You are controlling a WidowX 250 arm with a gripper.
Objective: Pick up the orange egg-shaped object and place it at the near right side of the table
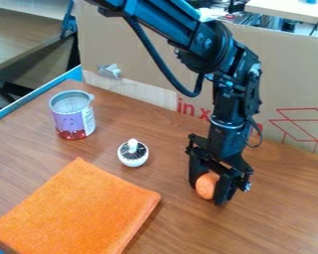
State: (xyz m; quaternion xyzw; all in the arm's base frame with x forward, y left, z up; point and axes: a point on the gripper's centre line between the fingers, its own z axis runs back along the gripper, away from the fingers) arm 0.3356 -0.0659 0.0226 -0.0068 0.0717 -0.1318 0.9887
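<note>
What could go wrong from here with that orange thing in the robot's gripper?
The orange thing looks rounded, so it might slip from between the fingers of the gripper and roll on the table. If the arm swings toward the cloth, it may bump the knobbed white thing. Farther over, the upright can could tip if knocked.

1. The camera view looks down at a slant from above the desk.
2. It faces the cardboard behind.
3. It is near enough that the desk runs past the bottom edge.
</note>
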